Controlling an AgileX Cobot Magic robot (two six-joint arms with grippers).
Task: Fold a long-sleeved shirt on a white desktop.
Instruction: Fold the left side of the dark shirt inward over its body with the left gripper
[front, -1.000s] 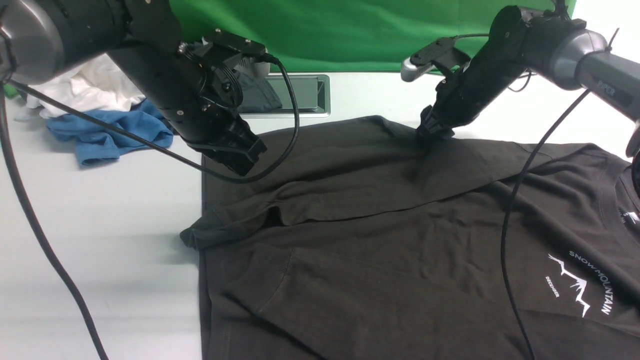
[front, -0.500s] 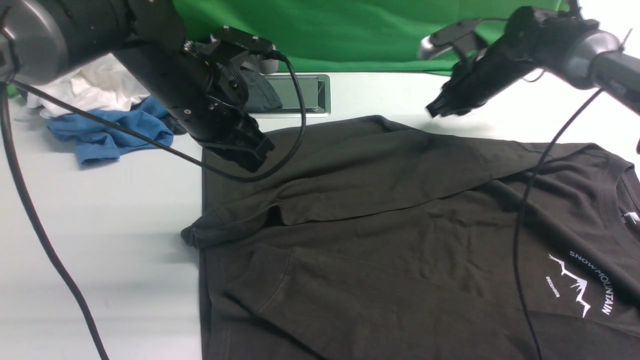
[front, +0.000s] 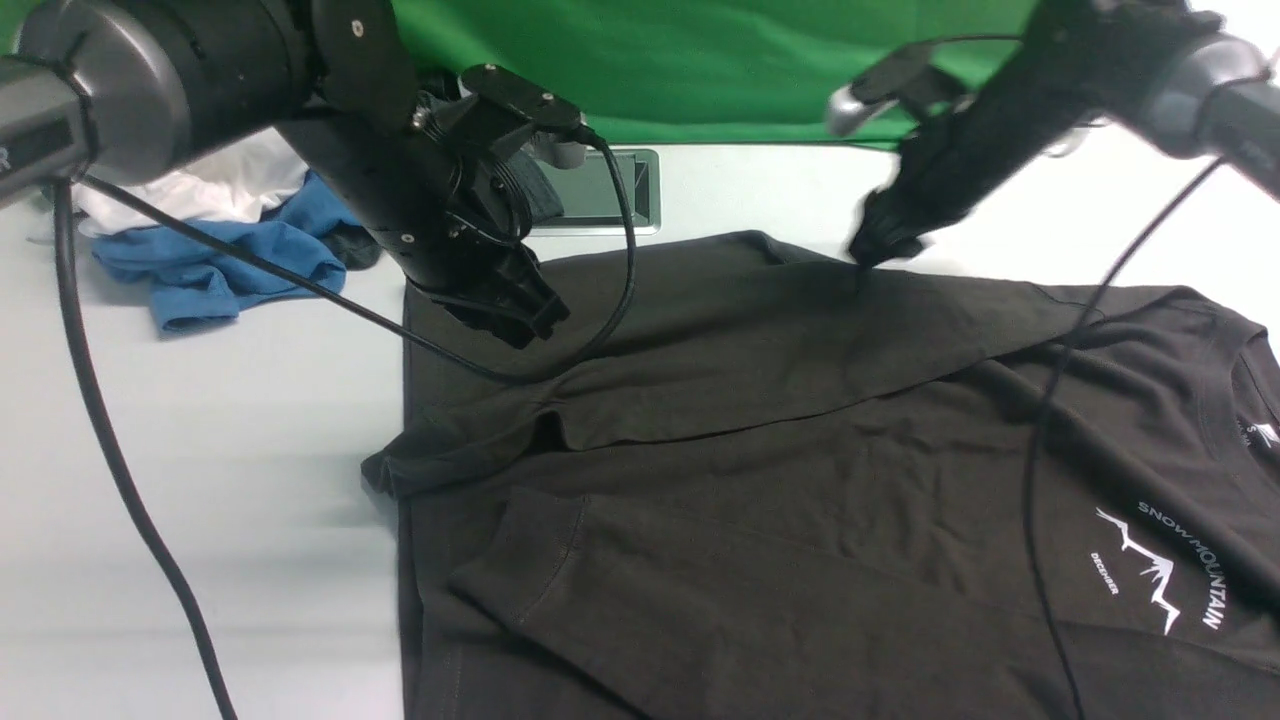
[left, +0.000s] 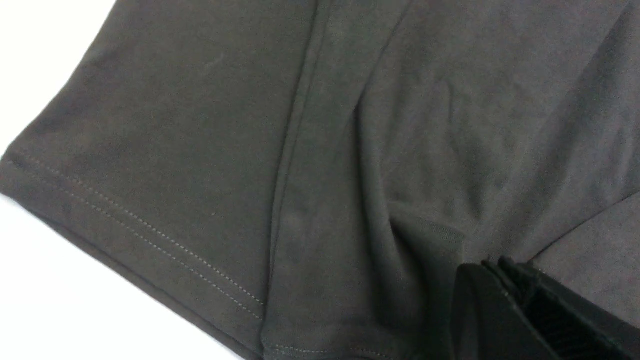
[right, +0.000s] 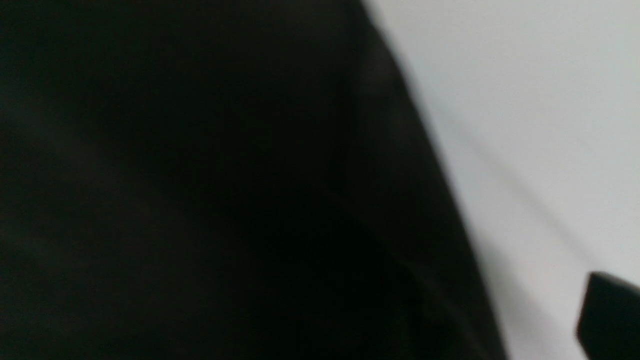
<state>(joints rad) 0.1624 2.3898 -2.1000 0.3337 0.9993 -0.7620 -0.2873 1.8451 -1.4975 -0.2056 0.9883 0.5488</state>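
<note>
The long-sleeved shirt (front: 780, 480) lies spread over the white desktop (front: 200, 420), dark charcoal, with its white mountain logo (front: 1150, 575) at the near right. One sleeve is folded across its far part. My left gripper (front: 530, 318) hangs shut just above the shirt's far left corner; in the left wrist view its closed fingertips (left: 492, 265) hold nothing over the hemmed cloth (left: 200, 150). My right gripper (front: 875, 250), blurred, is at the shirt's far edge. The right wrist view shows one finger (right: 612, 315) over bare table beside the dark cloth (right: 150, 175), jaws apart.
A blue garment (front: 220, 265) and a white one (front: 190, 185) are heaped at the far left. A small dark grey garment (front: 535, 195) lies by the silver-rimmed panel (front: 610, 190). A green backdrop (front: 700, 60) hangs behind. Black cables (front: 1040, 430) trail over the shirt.
My right gripper lifted off the shirt's far edge, then dropped back to it with its jaws apart. The left gripper drifted a little to the right, still shut.
</note>
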